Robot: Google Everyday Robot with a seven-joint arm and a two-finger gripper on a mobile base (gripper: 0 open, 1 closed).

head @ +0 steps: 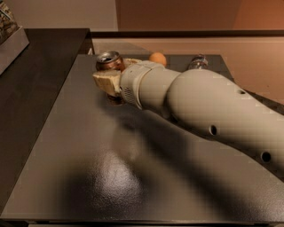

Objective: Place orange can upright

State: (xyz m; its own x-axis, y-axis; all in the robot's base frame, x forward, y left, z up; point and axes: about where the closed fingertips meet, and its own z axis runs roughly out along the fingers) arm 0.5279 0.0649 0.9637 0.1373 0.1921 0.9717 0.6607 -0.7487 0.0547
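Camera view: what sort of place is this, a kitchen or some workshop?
Probably an indoor test room or office corner: a dark table, bare walls, an orange fruit and a clear bottle at its far edge. The gripper, at the table's far left, holds the orange can.

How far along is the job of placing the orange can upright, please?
Not done yet, though the orange can is upright, silver top up, at the far left of the table. In hand: the gripper is shut on it. I cannot tell whether its base rests on the table. Left: set it down if needed, release, withdraw.
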